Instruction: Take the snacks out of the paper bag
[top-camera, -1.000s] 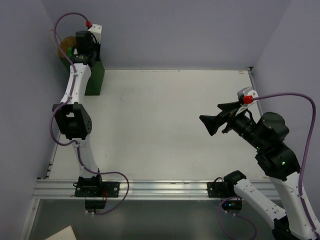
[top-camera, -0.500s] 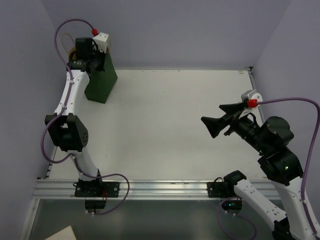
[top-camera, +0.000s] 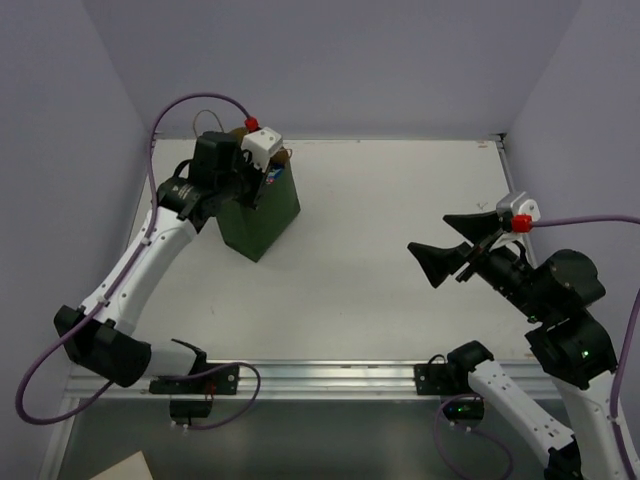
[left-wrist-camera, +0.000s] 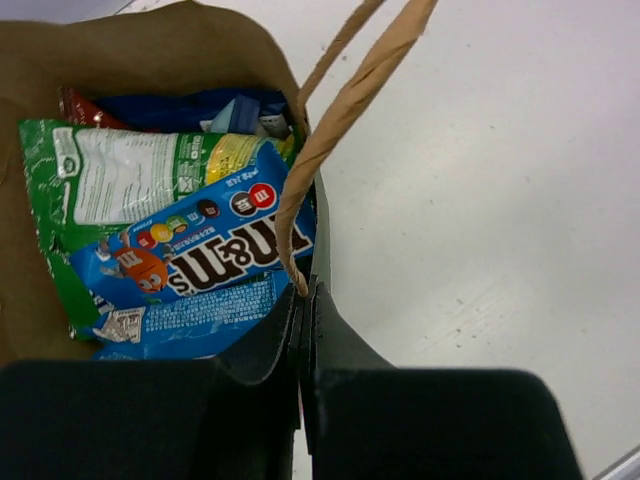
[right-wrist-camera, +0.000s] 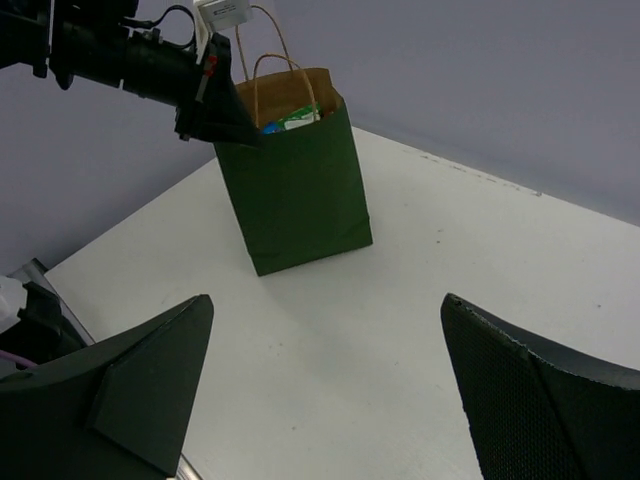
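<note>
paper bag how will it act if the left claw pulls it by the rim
Probably tippy: the paper bag stands tall and narrow, pinched high at its rim by the left claw. Its thin paper likely bends there. The snacks inside may steady it somewhat.

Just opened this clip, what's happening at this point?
The left gripper is pinched shut on the top rim of the paper bag, which stands upright on the table. The snacks sit inside it; none lies out on the table yet. The right gripper hangs open off to the right, clear of the bag, holding nothing.
</note>
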